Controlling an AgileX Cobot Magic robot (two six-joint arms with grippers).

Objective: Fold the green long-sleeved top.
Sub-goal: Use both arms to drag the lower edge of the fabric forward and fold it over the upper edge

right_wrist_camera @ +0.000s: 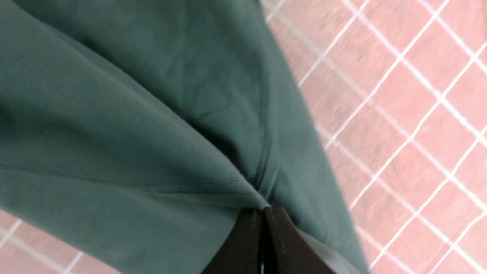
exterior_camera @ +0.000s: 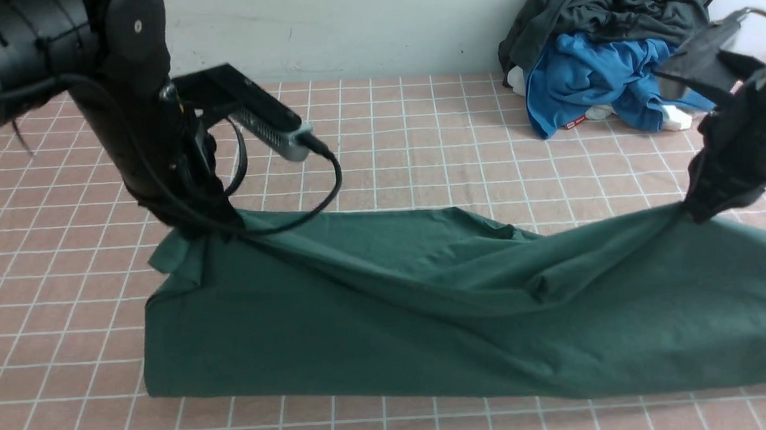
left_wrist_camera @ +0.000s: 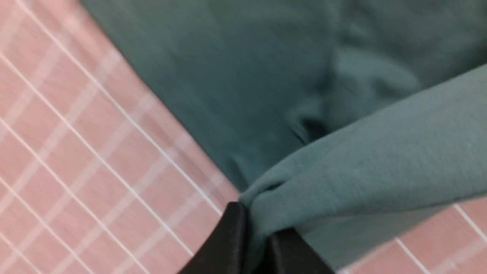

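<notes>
Green top (exterior_camera: 389,326) spread over table (exterior_camera: 405,128), centre to 6 o'clock. Left fingers (left_wrist_camera: 224,247) and right fingers (right_wrist_camera: 243,247) both pinched shut on its far edge, 9 and 3 o'clock. Soft, limp, light knit; grip hems, expect sag.

No writing can be read in any view. The only label is a small red tag (exterior_camera: 575,123) with white marks, at the lower edge of the blue garment (exterior_camera: 585,76) far right; its print is too small to make out.
</notes>
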